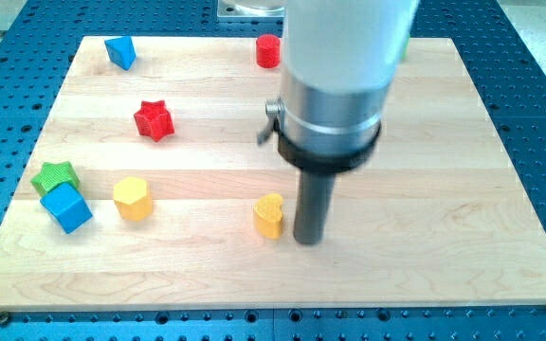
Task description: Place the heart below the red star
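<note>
The yellow heart (269, 215) lies on the wooden board (444, 189) at the lower middle. My tip (308, 239) stands just to the heart's right, very close to it or touching. The red star (154, 120) lies at the upper left, well to the left of and above the heart. The arm's grey and white body rises above the tip and hides part of the board's top middle.
A yellow hexagon (133, 198) lies left of the heart. A blue cube (66, 207) and a green star (55, 176) sit together near the left edge. A blue block (120, 52) is at the top left. A red cylinder (269, 50) is at the top middle.
</note>
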